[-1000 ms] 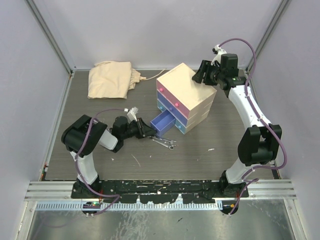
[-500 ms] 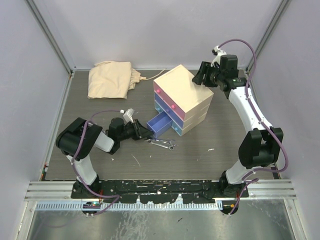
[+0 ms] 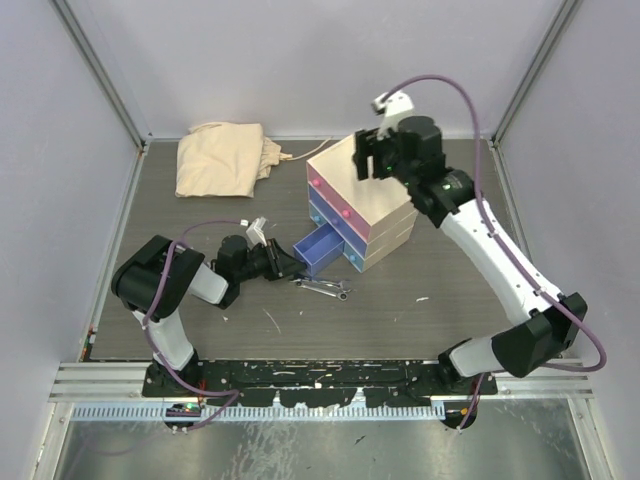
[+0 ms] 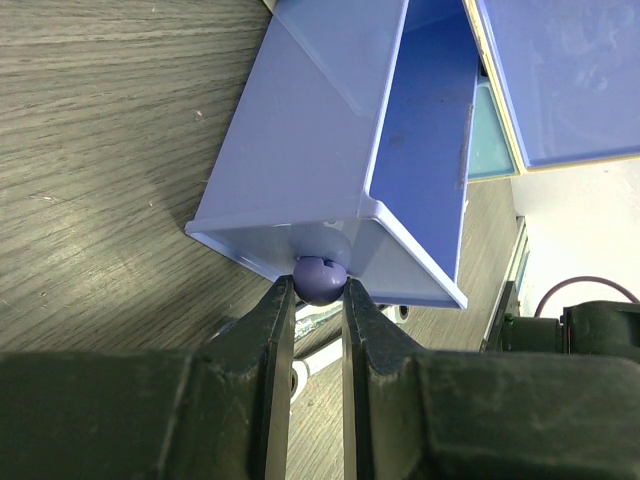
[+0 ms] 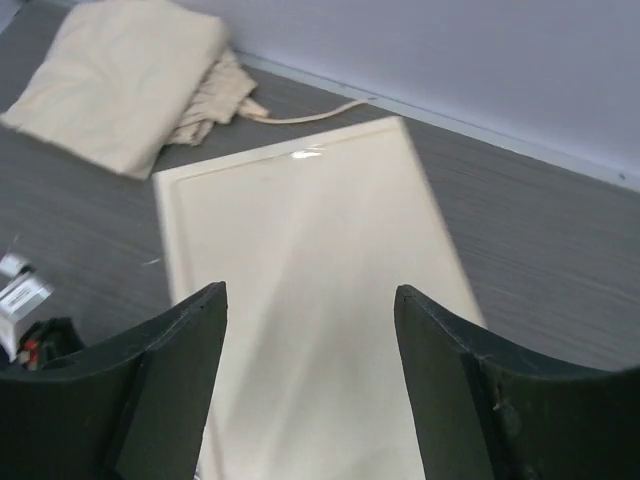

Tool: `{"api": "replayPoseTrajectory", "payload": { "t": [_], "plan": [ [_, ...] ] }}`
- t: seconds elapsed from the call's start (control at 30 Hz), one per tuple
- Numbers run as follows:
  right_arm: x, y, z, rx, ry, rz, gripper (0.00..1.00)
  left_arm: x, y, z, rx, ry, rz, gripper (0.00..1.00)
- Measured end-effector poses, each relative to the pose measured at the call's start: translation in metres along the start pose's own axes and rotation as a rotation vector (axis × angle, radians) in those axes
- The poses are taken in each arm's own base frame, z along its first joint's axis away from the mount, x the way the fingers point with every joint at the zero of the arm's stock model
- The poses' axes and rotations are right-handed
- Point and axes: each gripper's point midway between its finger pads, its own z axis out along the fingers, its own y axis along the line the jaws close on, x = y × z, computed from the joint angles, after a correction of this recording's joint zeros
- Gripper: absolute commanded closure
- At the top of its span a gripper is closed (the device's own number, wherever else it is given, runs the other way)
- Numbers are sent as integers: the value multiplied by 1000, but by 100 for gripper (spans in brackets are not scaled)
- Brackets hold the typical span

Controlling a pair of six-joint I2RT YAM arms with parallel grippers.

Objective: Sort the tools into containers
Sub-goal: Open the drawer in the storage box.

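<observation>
The left arm [image 3: 165,275] lies folded low near the left edge of the tabletop [image 3: 440,270], its forearm reaching right toward the cream chest [image 3: 375,185] at the middle. The left gripper [image 3: 283,265] meets the front of a blue drawer [image 3: 322,246] drawn out from low on the chest. The right arm [image 3: 500,260] rises from the near right corner and stretches left, holding the right gripper [image 3: 368,155] above the chest's top.

Only the left wrist view shows the grip itself: the jaws of the left gripper [image 4: 318,290] are closed narrowly on the drawer's small round knob [image 4: 320,279]. The blue drawer [image 4: 340,150] stands open above it.

The right wrist view looks down between widely parted jaws of the right gripper [image 5: 308,295] at the chest's flat lid [image 5: 300,230], with a folded beige cloth [image 5: 120,80] toward the far left corner.

A silver spanner [image 3: 325,288] lies on the tabletop just near of the open drawer.
</observation>
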Motion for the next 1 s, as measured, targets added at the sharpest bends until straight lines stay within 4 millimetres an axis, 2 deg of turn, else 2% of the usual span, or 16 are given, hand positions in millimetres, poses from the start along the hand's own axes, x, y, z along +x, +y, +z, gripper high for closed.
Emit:
{"api": "replayPoseTrajectory", "payload": {
  "t": [0.07, 0.13, 0.2, 0.43, 0.77, 1.0],
  "plan": [
    [1, 36, -2, -67, 0, -83, 26, 0, 0, 0, -1, 1, -1, 83],
    [11, 63, -2, -125, 24, -151, 26, 0, 0, 0, -1, 1, -1, 83],
    [25, 78, 1, -158, 62, -202, 26, 0, 0, 0, 0, 2, -1, 83],
    [56, 77, 14, -164, 160, -283, 26, 0, 0, 0, 1, 4, -1, 83],
    [72, 81, 14, -187, 216, -337, 28, 0, 0, 0, 0, 5, -1, 84],
    [83, 68, 21, -106, 255, -366, 29, 0, 0, 0, 0, 5, -1, 84]
  ]
}}
